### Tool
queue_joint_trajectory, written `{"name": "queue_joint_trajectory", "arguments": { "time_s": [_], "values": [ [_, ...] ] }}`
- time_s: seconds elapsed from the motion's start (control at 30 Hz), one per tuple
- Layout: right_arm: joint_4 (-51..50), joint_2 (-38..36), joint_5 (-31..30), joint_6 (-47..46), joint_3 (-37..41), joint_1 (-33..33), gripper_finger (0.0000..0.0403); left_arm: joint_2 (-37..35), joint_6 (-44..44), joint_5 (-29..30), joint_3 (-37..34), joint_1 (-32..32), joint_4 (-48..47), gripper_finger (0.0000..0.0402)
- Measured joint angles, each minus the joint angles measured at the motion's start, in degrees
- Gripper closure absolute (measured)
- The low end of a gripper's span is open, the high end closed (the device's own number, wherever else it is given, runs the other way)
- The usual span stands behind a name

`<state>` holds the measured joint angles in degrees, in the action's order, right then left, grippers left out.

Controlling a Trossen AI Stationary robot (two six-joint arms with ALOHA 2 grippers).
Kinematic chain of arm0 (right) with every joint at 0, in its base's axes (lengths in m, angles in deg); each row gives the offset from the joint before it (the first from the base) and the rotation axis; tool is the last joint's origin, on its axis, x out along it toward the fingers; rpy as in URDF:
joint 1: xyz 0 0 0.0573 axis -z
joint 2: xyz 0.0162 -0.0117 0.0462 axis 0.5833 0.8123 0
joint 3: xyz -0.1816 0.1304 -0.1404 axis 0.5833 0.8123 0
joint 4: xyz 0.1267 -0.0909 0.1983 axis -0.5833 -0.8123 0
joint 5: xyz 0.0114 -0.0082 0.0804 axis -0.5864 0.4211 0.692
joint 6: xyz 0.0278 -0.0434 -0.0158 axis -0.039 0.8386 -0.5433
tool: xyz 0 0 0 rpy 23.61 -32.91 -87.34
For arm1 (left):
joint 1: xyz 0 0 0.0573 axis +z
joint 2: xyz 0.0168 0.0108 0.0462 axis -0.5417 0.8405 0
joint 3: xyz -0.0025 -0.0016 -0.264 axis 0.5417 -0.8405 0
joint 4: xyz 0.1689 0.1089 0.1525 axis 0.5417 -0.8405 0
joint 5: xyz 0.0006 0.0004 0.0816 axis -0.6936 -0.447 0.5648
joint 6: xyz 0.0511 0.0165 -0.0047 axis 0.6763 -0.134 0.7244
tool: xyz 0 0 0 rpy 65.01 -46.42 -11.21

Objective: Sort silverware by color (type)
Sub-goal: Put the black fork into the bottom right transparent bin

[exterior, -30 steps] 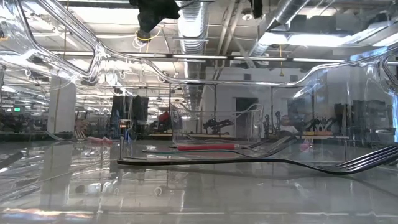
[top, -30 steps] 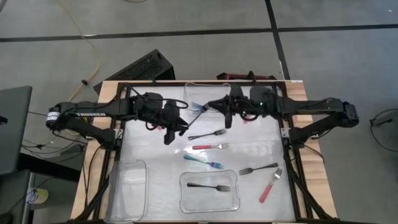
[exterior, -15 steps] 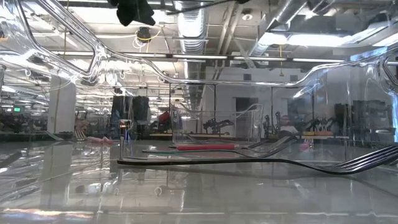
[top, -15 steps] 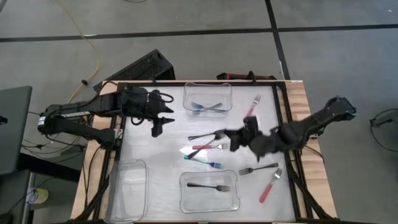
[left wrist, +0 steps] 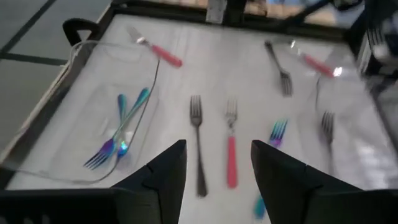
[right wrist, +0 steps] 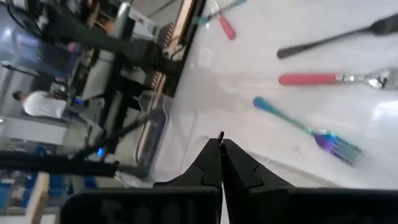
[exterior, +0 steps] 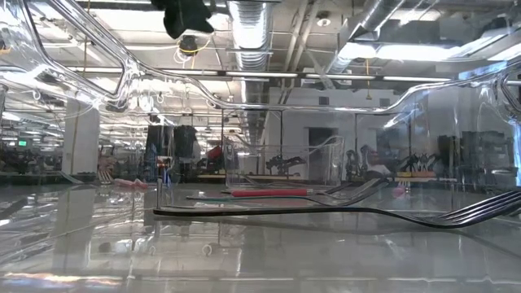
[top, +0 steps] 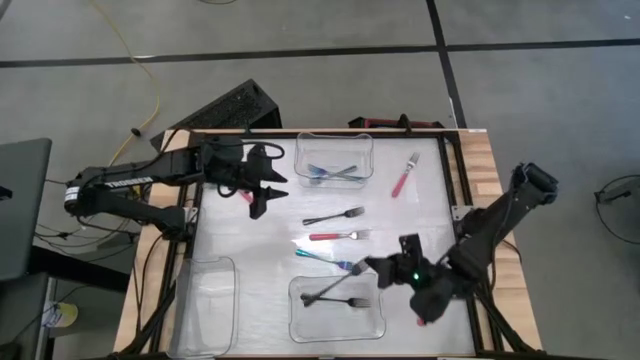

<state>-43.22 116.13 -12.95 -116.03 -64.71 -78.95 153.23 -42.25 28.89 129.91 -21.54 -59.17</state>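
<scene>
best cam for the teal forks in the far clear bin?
Left wrist view: the teal forks lie large and unobstructed in their bin. The high view shows them small. The low and right wrist views don't show them.

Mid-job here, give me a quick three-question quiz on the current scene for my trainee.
1. True or false: the far bin holds red forks.
2. What is the right gripper carrying over the near bin? A) a red fork B) a black fork C) nothing
3. Fill in: the left gripper has its fingers ____.

Key: 1. False, it holds teal forks. 2. B, the black fork. 3. open.
</scene>
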Motion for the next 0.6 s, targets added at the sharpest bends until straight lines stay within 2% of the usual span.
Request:
{"name": "queue_joint_trajectory", "arguments": {
  "time_s": [0.13,0.3,0.47,0.6],
  "values": [
    [-7.4,2.7,0.0,-0.4,-5.8,-2.9,0.0384,0.0,-6.0,0.2,0.0,-1.2,2.3,0.0237],
    [-10.2,5.9,-0.6,-0.5,-9.6,-8.3,0.0384,0.0,-14.3,2.6,0.0,-4.6,5.4,0.0237],
    [-12.6,9.1,-8.0,-7.8,-9.9,-14.9,0.0384,0.0,-21.1,9.7,0.0,-10.8,6.2,0.0237],
    [-16.5,11.5,-12.2,-16.7,-9.8,-17.0,0.0384,0.0,-25.2,15.5,0.0,-16.2,6.4,0.0237]
  ]
}}
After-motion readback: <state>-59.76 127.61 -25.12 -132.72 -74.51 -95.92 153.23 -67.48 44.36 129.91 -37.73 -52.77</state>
